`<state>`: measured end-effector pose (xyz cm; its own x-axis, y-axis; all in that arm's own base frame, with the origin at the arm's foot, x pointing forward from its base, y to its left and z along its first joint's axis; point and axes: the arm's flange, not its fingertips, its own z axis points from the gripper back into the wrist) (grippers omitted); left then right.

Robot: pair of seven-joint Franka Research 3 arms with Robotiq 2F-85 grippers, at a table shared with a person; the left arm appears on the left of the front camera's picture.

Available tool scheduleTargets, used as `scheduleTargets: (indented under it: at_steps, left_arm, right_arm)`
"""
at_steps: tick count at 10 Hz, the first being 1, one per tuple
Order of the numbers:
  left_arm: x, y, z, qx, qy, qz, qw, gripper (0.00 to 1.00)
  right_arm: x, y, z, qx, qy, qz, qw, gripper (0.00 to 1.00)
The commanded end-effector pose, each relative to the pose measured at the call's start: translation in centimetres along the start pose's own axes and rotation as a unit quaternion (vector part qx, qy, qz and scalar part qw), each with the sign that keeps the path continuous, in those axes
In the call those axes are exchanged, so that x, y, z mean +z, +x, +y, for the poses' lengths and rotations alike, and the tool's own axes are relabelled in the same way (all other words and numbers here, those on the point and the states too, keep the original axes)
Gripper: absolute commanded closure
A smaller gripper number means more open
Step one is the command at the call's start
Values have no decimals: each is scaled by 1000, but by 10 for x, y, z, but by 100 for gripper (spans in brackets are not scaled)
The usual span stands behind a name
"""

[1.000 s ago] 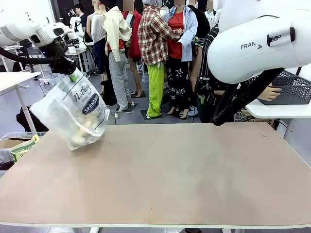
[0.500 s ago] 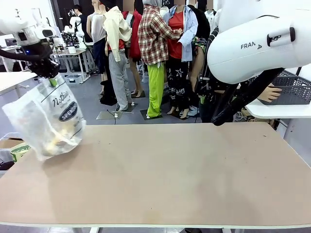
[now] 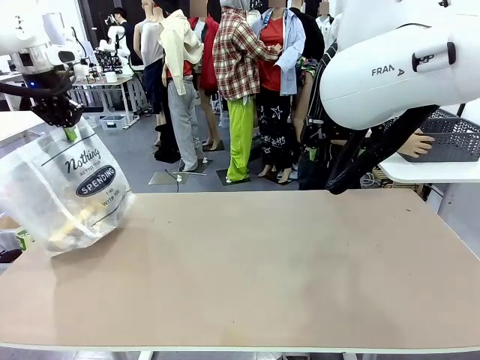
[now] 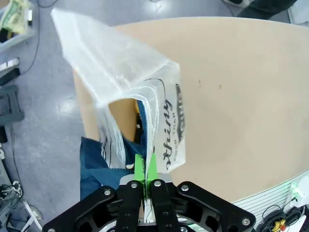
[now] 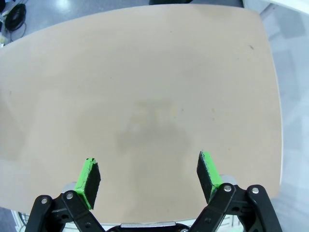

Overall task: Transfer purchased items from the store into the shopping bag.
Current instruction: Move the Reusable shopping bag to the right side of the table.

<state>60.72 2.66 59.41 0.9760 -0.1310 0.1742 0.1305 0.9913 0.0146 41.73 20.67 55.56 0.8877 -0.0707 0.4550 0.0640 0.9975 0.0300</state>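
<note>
The left tool [image 3: 66, 127] is pinching the shopping bag [image 3: 71, 191] top, hanging it over the worktop [image 3: 262, 270] left edge; right tool [image 5: 149, 176] is gaping wide, empty. Open the grip to let go of the bag, avoiding spills.

Readable print in two spots. Shopping bag [image 3: 71, 191]: script "Nothing" up top, then "SPENDING" in white caps inside a dark oval, with smaller lines above and below it too tiny to make out. From the left wrist, same print sideways, partly legible. White right arm [image 3: 397, 67]: dark letters "FRAN", rest cut off.
</note>
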Motion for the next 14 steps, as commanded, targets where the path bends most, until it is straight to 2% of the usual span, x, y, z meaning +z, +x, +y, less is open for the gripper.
scheduleTargets:
  at_steps: [1,2,3,6,7,10,12,14]
  left_arm:
    - [-1,-8,2,22,7,-1,1000,100]
    - [-4,-11,2,25,11,2,1000,93]
    - [-4,-13,0,25,13,0,1000,76]
    - [7,-13,-8,17,11,-30,999,17]
    - [17,-15,-12,10,0,-60,998,6]
    - [68,-24,-51,-18,-6,-176,984,6]
    - [73,-27,-94,-36,-5,-191,981,6]
    - [54,-31,-128,-63,-60,-199,976,6]
  right_arm:
    - [0,1,-1,6,2,1,1000,0]
    - [0,1,-1,6,2,1,1000,0]
    - [0,1,-1,6,2,1,1000,0]
    - [0,1,-1,6,2,1,1000,0]
    - [0,1,-1,6,2,1,1000,0]
    - [0,1,-1,6,2,1,1000,0]
    - [0,1,-1,6,2,1,1000,0]
    - [0,1,-1,6,2,1,1000,0]
